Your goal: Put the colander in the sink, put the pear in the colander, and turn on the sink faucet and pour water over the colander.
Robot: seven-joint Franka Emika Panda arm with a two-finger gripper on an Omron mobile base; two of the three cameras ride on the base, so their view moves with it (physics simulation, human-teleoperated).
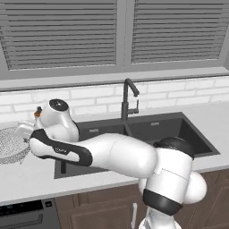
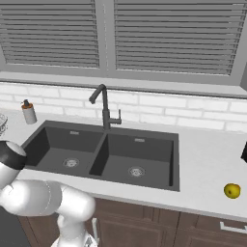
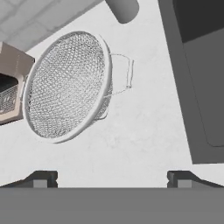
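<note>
White counter (image 3: 131, 140) left of sink (image 2: 103, 154), arm stretched low leftward above colander (image 3: 65, 87), jaws wide open, gripping nothing

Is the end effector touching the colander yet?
Apart. In the hand view, bare counter separates the two open fingertips from the colander, which sits on the counter beside the sink.

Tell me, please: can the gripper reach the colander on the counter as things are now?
Probably yes. The gripper is open and hangs above the counter just beside the colander. Nothing lies between its fingertips and the colander's rim, so the way looks free.
</note>
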